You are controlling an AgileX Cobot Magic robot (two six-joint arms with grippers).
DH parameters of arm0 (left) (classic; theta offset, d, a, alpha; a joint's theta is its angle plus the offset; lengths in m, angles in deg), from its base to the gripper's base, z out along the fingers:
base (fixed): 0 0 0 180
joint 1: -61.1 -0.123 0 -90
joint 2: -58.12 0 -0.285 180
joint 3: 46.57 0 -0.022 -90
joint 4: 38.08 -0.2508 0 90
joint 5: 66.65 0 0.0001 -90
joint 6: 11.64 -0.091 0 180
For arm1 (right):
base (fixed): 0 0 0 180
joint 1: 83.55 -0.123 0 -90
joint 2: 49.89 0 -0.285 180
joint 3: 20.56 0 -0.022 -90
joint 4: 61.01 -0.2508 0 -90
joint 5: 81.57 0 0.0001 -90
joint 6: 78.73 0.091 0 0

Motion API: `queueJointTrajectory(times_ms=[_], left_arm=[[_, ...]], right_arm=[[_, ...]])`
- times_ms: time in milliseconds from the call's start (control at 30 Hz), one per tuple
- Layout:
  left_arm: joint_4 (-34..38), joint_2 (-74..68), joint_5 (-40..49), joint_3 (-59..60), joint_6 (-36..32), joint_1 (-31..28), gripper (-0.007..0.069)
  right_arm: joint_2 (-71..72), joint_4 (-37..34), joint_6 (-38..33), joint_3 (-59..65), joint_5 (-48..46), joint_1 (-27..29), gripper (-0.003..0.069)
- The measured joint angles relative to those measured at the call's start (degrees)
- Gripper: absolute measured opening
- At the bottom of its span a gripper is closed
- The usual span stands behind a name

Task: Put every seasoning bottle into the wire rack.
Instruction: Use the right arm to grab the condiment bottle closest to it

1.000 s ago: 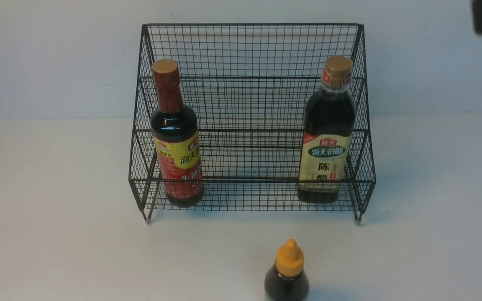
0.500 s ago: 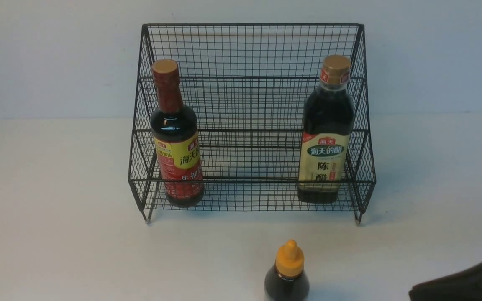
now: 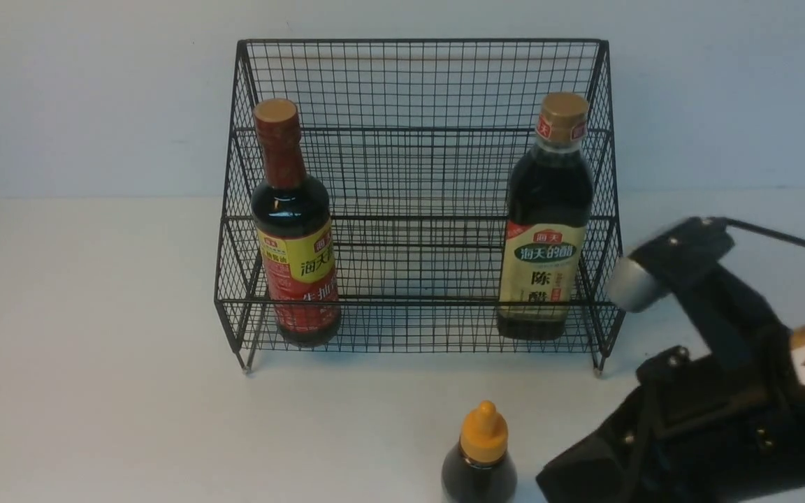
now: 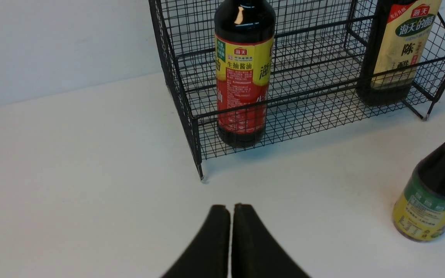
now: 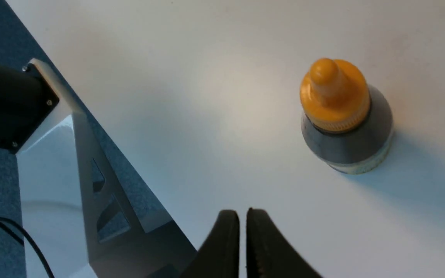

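Note:
The black wire rack (image 3: 416, 84) stands at the back of the white table. In its lower tier, the tall round seasoning bottle with the red-yellow label (image 3: 295, 251) (image 4: 243, 77) is upright at the left end. The squarish one with the cream label and gold cap (image 3: 544, 237) (image 4: 396, 50) stands at the right end. The small bottle with the orange nozzle cap (image 3: 481, 454) (image 5: 342, 116) (image 4: 431, 193) stands on the table in front of the rack. My right gripper (image 5: 243, 211) is shut and empty, low beside it on its right. My left gripper (image 4: 230, 206) is shut over bare table, left of the rack.
My right arm (image 3: 710, 412) fills the lower right of the front view, near the rack's right leg (image 3: 598, 367). The right wrist view shows the table's near edge, a metal base bracket (image 5: 87, 162) and blue floor beyond it. A pale wall stands behind the rack.
My right arm has swung down from the upper right into the lower right of the front view and reached left toward the small bottle. The bottles and rack have not moved.

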State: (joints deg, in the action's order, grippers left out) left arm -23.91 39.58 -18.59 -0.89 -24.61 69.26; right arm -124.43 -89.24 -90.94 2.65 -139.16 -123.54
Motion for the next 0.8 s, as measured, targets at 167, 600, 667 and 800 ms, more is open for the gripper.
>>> queueJointTrajectory(times_ms=[167,600,667,800], left_arm=[[0.12,0.00,-0.12,0.00,0.00,0.00,-0.0005],[0.12,0.00,-0.66,0.00,-0.05,0.00,-0.0005],[0.12,0.00,-1.14,0.00,-0.09,0.00,-0.0005],[0.12,0.00,-1.78,0.00,-0.12,0.00,-0.0005]], right_arm=[[-4.36,7.03,6.20,-4.58,0.13,-4.58,0.0235],[-13.14,11.51,9.07,-5.18,7.74,-4.88,0.0643],[-14.79,12.90,9.07,-5.18,8.69,-4.88,0.0654],[-16.26,13.73,9.19,-5.18,9.01,-4.88,0.0650]])
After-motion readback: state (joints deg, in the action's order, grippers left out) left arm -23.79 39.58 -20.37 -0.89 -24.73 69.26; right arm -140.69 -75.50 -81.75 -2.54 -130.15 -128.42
